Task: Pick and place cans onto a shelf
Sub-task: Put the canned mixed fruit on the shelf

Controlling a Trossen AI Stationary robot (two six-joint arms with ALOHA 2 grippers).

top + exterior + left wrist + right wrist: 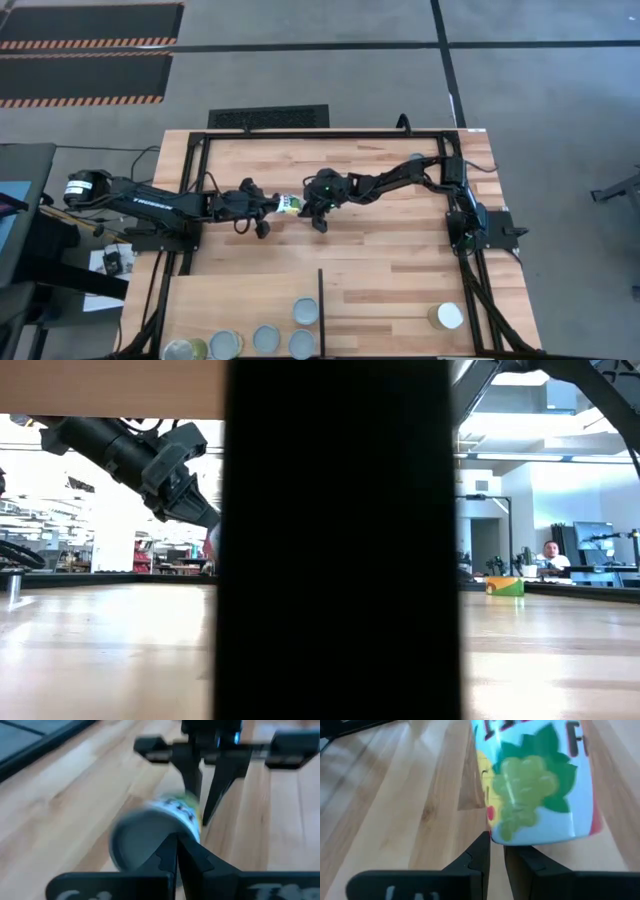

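A can [290, 205] with a green-and-yellow fruit label is in the air over the table's middle, between my two grippers. Its grey end [140, 842] faces my left gripper [177, 852], which is shut right at that end. My right gripper [496, 845] comes from the table's right with its fingers almost together at the can's other end [535, 832]. The pale shelf panel [240, 295] with its dark divider [320, 305] lies at the near edge and carries several cans [265, 338]. My left gripper's shut fingertips stand at the lower rim of the can's grey end [167, 840], slanting down from the table's left. I cannot tell whether they touch it. My right gripper's fingertips [202, 812] slant down at the labelled end's rim [492, 839]. I cannot tell whether they touch it.
One white-topped can [450, 315] stands on the tabletop right of the divider. A black frame [200, 140] runs around the tabletop. In the low view the divider [340, 540] blocks the middle, and a person [550, 552] sits far behind the table.
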